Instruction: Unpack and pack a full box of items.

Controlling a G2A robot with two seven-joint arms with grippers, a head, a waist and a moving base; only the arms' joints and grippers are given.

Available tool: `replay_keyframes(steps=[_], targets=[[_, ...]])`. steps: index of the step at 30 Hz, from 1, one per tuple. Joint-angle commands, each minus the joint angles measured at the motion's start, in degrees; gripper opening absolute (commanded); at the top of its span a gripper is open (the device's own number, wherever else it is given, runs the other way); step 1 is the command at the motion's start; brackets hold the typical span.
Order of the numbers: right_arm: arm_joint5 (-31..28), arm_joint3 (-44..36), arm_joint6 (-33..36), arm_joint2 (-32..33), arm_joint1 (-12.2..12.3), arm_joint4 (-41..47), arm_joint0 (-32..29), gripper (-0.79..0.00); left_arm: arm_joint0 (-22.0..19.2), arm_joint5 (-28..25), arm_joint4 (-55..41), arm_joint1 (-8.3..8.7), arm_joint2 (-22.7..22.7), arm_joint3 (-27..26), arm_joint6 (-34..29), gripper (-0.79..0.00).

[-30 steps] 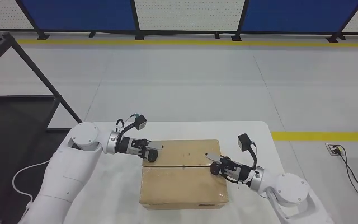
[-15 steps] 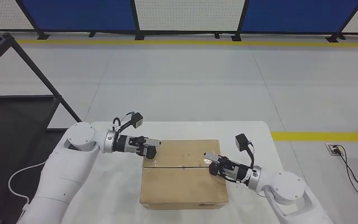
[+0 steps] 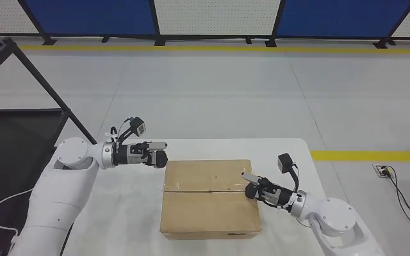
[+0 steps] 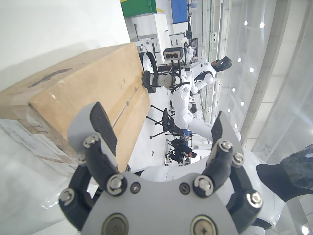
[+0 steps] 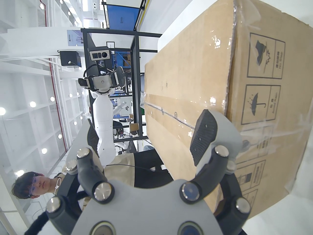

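Sitting closed at the near middle of the white table (image 3: 128, 205), the cardboard box (image 3: 210, 198) has its two top flaps meeting in a taped seam (image 3: 208, 189) that runs left to right. It looks stiff-walled. If it is as full as the task says, it is probably too heavy for one arm to lift. Clear tape over the seam and down the ends makes those strips slick, and handling symbols (image 5: 265, 59) on the right end face suggest the contents need care.

The best hold is likely the flap edges at either end of the seam, or the two end faces pressed between both arms.

The left gripper (image 3: 161, 157) hovers just off the box's far left corner with its fingers (image 4: 102, 121) spread and holding nothing. The right gripper (image 3: 248, 184) sits at the right end of the seam, its fingers (image 5: 204, 138) also apart and empty. One finger is over the box's top edge.

The table is smooth, so the box could slide when pushed. Beyond it lies grey floor with a yellow line (image 3: 359, 155), blue partition panels (image 3: 90, 16) at the far side, and a black frame (image 3: 38, 77) at left.
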Motion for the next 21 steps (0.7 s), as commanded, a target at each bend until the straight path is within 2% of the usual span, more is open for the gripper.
replay_keyframes(steps=[1, 8, 21], targets=[[0.0, -0.2, 0.0, 0.3, 0.1, 0.1, -0.3, 0.0, 0.0, -0.1, -0.6, 0.34, -0.9, 0.4, 0.1, 0.0], [0.0, -0.4, -0.3, 0.3, 0.2, 0.3, -0.3, 0.0, 0.2, 1.3, -1.3, 1.41, -3.6, 1.0, 3.0, 0.0], [0.3, -0.5, -0.1, 0.2, 0.2, 0.4, -0.2, 0.0, 0.2, 1.3, -1.3, 1.41, -3.6, 1.0, 3.0, 0.0]])
